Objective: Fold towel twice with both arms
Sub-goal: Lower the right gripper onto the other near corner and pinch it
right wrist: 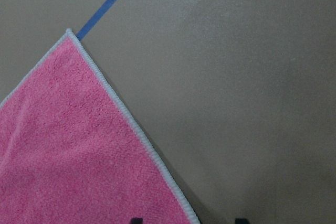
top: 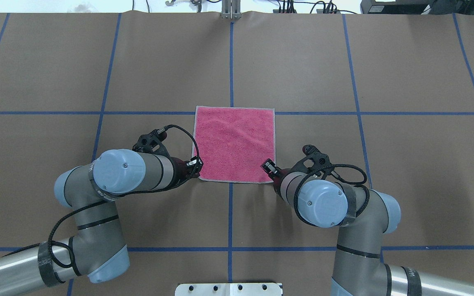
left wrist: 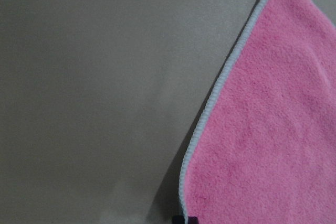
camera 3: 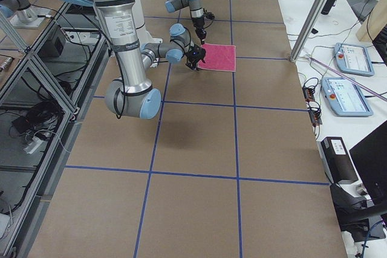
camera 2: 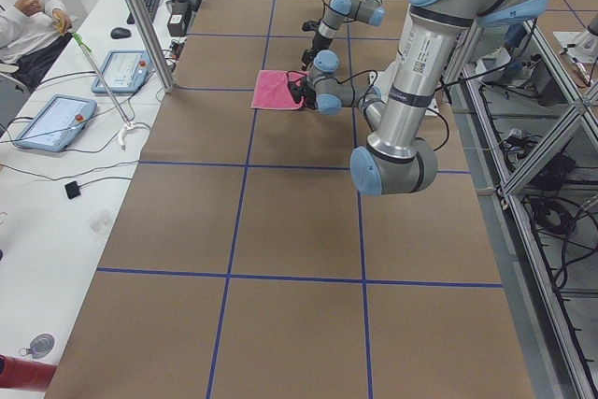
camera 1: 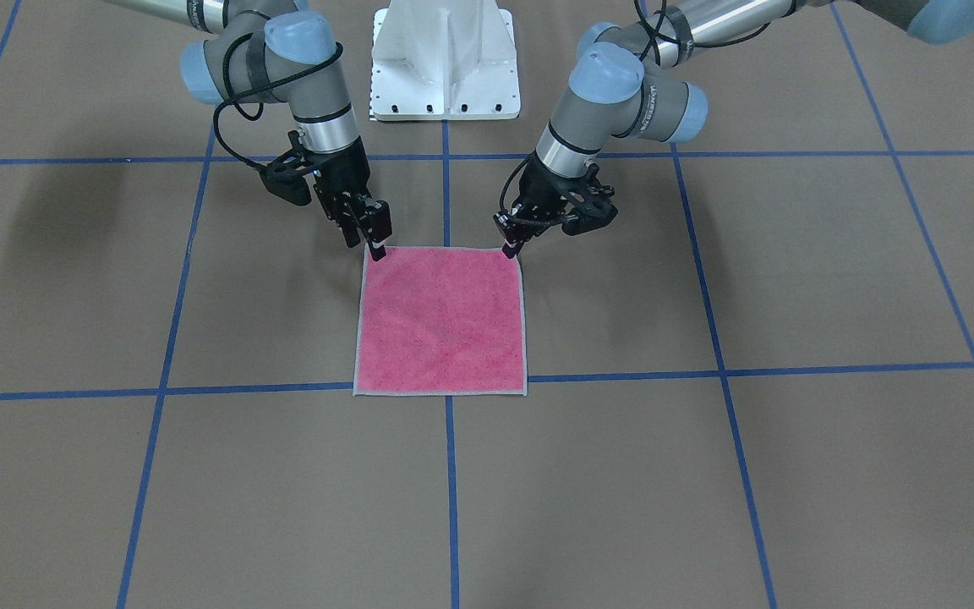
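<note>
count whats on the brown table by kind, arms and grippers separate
pink towel: 1
robot arms, left and right: 2
two-finger grippers, left and right: 2
white pedestal base: 1
total: 6

Print on the left arm (camera 2: 414, 67) is too small to read

Left claw (camera 1: 510, 249) low, pinched together; right claw (camera 1: 379, 247) low, parted.

My left arm (top: 97, 232) and right arm (top: 356, 257) are grey and silver; joint caps (top: 117, 165) light blue; cables (top: 185, 132) black.
</note>
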You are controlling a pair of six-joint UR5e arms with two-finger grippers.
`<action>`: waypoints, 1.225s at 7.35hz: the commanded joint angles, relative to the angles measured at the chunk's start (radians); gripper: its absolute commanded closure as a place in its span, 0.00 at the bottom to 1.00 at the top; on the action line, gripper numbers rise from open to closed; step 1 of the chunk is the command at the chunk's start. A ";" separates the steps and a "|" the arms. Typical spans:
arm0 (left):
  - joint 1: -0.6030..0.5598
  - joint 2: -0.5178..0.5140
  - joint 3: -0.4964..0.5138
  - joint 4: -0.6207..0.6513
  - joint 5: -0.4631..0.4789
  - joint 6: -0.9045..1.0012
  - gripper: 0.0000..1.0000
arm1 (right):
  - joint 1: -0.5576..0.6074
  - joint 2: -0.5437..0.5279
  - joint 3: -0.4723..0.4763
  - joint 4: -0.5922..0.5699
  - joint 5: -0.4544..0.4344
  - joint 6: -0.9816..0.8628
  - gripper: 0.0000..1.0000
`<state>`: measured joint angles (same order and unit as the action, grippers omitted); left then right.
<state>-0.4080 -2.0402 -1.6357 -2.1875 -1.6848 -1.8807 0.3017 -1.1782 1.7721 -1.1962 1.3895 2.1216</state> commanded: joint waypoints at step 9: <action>0.000 0.000 -0.006 0.000 -0.001 0.000 1.00 | -0.015 0.006 -0.006 0.000 -0.007 0.032 0.66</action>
<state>-0.4080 -2.0402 -1.6402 -2.1875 -1.6858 -1.8807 0.2859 -1.1720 1.7659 -1.1965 1.3833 2.1531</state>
